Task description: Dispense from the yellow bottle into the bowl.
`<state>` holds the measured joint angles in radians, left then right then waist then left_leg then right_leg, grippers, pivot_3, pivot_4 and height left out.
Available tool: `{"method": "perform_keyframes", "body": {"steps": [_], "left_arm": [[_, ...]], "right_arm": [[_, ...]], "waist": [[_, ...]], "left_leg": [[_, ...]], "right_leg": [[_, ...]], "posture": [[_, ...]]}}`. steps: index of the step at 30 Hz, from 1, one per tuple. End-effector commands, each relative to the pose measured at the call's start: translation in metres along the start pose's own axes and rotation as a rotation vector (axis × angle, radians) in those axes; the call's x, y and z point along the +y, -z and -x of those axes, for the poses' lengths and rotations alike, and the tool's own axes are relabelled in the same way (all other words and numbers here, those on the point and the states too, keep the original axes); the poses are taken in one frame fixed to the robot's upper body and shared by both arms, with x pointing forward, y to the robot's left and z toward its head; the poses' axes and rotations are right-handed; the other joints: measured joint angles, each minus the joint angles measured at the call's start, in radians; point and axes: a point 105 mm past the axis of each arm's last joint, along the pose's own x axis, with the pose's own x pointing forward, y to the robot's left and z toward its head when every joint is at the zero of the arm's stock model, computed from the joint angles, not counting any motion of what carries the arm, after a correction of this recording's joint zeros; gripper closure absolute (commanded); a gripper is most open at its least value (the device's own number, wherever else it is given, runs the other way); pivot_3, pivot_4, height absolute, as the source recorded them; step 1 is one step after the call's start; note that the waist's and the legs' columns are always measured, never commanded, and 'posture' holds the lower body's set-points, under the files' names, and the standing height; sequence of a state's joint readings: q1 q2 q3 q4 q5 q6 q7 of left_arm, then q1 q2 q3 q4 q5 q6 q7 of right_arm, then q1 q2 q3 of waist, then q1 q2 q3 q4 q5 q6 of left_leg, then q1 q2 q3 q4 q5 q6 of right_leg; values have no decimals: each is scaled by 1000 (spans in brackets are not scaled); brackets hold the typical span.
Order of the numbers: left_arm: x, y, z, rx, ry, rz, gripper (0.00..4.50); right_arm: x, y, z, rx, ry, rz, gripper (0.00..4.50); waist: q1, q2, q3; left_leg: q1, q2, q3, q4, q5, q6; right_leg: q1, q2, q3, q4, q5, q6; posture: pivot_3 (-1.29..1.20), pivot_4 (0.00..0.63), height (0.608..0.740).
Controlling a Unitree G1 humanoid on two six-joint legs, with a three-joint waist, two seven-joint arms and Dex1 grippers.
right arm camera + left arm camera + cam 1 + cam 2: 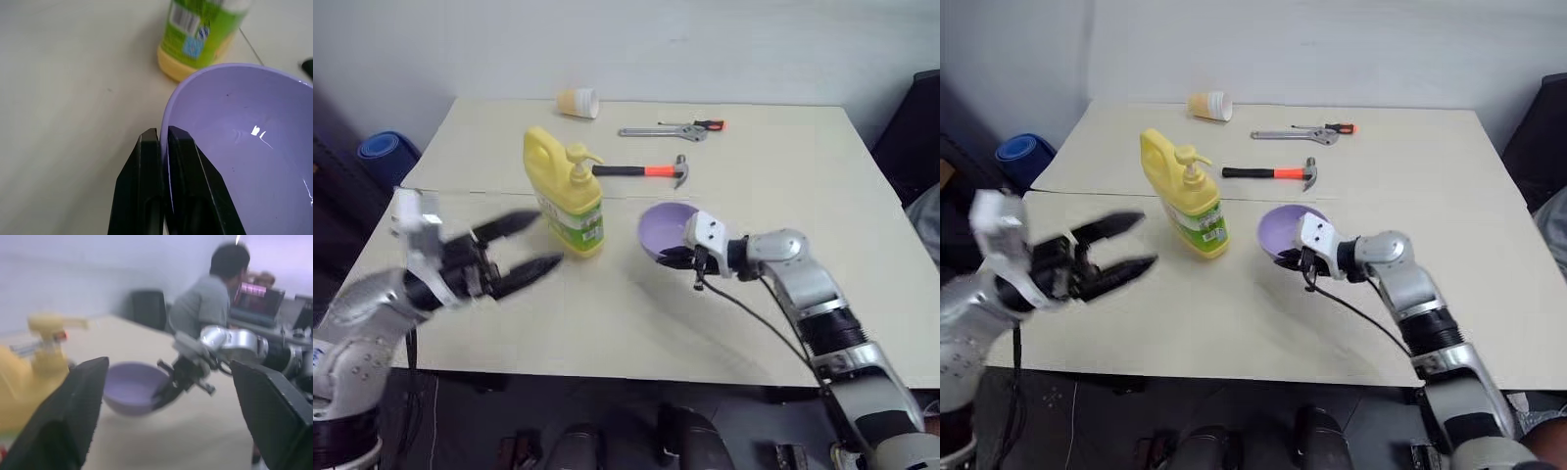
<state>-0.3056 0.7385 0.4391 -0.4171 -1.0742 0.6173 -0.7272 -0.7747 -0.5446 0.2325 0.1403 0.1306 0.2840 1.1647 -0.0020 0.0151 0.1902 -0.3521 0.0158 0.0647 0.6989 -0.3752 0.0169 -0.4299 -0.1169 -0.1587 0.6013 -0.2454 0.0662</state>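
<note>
The table (783, 323) fills most of the left eye view, pale and flat, with a seam running across it.

The yellow bottle (566, 196) stands upright left of centre in that view. It looks like the heaviest thing here: a stiff moulded jug, probably part full, steady on its broad base. The built-in handle at its back would be the natural hold if it had to be moved, but for dispensing the pump head (579, 157) is the part to press, straight down, so the jug does not tip. Its spout points toward frame right, toward the bowl.

The bowl (664, 230) sits just right of the bottle, near it but not touching, tilted with its open side facing up and left. It appears light, thin and smooth, so a rim pinch could slip or twist if the bowl is swung quickly.

The left gripper (524, 250) hangs at mid-left of the frame, its 2 black fingers spread wide with nothing between them, tips pointing at the bottle's label.

The right gripper (164, 147) has its 2 fingers pressed together on the bowl's near rim, 1 inside and 1 outside the wall.

Smaller things lie toward the top of the frame: a hammer (641, 170), a wrench (661, 132) and a pale cup (578, 102) on its side.
</note>
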Motion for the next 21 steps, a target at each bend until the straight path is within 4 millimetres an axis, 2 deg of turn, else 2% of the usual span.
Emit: {"method": "perform_keyframes", "body": {"steps": [1, 6, 9, 11, 15, 21], "left_arm": [[11, -28, -8, -72, -14, -34, 1486], [47, -39, -37, -52, -60, -142, 3046], [71, -36, -57, -49, -121, -205, 4012], [79, -34, -70, -53, -131, -224, 4489], [81, -23, -88, -18, -78, -234, 4489], [85, -6, -95, 41, -82, -215, 4489]], "right_arm": [[-1, -40, 3, -46, -33, 67, 4500], [-11, -67, -5, -50, -35, 105, 4500], [-19, -72, -13, -45, -13, 92, 4500], [-22, -73, -17, -36, -8, 85, 4500], [-27, -80, -23, -50, 7, 71, 4500], [-29, -84, -22, -46, 4, 64, 4500]], "waist": [[-1, 0, 0], [3, -1, 0], [2, -1, 0], [2, -2, 1], [-1, -3, 1], [-6, -3, 1]], "left_leg": [[1, 0, 0, 0, 0, 0], [0, -2, 1, 0, 0, 0], [0, -3, 2, 0, 0, 0], [-1, -4, 3, 0, 0, 0], [-2, -4, 4, 0, 0, 0], [-4, -3, 9, 0, 0, 0]], "right_leg": [[0, 0, 0, 0, 0, 0], [0, 1, 0, 1, 0, 0], [-1, 2, -2, 1, 0, 0], [-1, 2, -3, 1, 0, 0], [-3, 2, -4, 1, 0, 1], [-10, 3, -2, 5, 1, 1]], "posture": [[0, 150, 740], [0, 150, 740], [0, 150, 740], [0, 150, 740], [0, 150, 740], [0, 150, 740]]}}
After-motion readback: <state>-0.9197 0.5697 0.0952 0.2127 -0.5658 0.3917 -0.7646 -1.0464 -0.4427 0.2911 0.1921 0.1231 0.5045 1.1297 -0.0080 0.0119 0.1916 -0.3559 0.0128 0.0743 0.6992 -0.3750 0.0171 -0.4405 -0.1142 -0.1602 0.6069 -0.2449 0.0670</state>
